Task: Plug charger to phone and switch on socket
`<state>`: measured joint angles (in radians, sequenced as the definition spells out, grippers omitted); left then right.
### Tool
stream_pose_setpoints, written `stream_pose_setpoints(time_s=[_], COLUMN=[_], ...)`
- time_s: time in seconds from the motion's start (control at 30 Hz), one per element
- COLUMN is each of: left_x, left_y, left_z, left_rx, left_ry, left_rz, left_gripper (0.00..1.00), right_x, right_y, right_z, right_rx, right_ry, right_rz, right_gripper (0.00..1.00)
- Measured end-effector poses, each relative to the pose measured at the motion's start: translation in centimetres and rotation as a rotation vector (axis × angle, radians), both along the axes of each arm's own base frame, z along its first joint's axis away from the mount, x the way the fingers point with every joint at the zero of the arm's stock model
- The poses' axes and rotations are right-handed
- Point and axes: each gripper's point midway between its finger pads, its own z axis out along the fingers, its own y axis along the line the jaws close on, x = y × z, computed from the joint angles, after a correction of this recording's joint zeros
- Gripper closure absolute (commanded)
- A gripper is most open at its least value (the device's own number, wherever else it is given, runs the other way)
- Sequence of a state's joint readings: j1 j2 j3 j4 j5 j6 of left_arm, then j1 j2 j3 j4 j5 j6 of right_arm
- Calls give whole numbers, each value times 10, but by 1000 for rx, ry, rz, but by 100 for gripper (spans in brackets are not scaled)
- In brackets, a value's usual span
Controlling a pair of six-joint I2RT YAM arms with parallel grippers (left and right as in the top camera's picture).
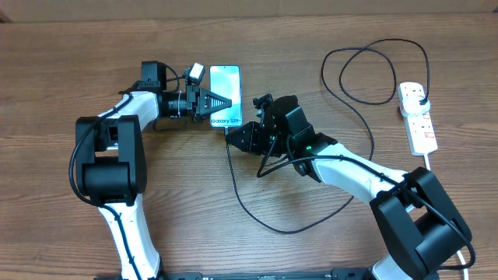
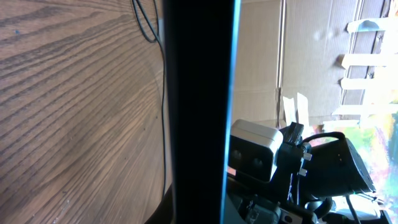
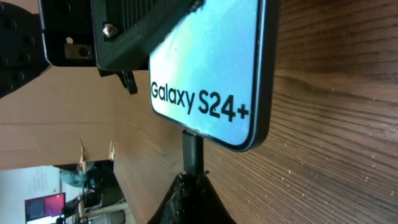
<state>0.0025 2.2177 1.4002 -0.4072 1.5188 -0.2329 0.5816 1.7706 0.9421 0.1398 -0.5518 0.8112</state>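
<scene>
Right gripper (image 3: 191, 188) is pinching the charger plug (image 3: 192, 149), tip touching the bottom edge of the phone (image 3: 214, 68); left gripper (image 1: 227, 103) clamps it above the table (image 1: 62, 47). I'd keep the plug square and push straight in.

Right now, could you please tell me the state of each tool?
Left tool: closed on the phone.
Right tool: closed on the charger.

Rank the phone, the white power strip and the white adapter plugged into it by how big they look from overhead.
1 and 2. The phone and the power strip are too close to rank. The phone looks wider, the strip longer and thinner.
3. The white adapter is clearly the smallest.
</scene>
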Motion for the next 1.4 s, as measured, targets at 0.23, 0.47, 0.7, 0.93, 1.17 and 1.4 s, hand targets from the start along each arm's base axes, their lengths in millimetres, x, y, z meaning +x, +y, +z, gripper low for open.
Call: stream_pose_setpoints(time_s=[0.23, 0.47, 0.7, 0.93, 1.17, 1.4], left_x=[-1, 0, 2, -1, -1, -1], left_y=[0, -1, -1, -1, -1, -1], left_z=[0, -3, -6, -1, 0, 0], left_rx=[0, 19, 35, 3, 0, 0], left_ry=[1, -17, -35, -32, -28, -22], left_rz=[-1, 3, 7, -4, -5, -4], left_gripper=[96, 96, 96, 96, 96, 96], right_x=[20, 24, 29, 20, -3, -11], right_y=[-6, -7, -24, -34, -20, -11], right_z=[9, 13, 15, 3, -3, -3], right_rx=[10, 16, 44, 33, 15, 16], right_ry=[-73, -92, -76, 10, 34, 31], right_rz=[-62, -67, -35, -5, 72, 104], right_gripper=[96, 61, 46, 46, 47, 47])
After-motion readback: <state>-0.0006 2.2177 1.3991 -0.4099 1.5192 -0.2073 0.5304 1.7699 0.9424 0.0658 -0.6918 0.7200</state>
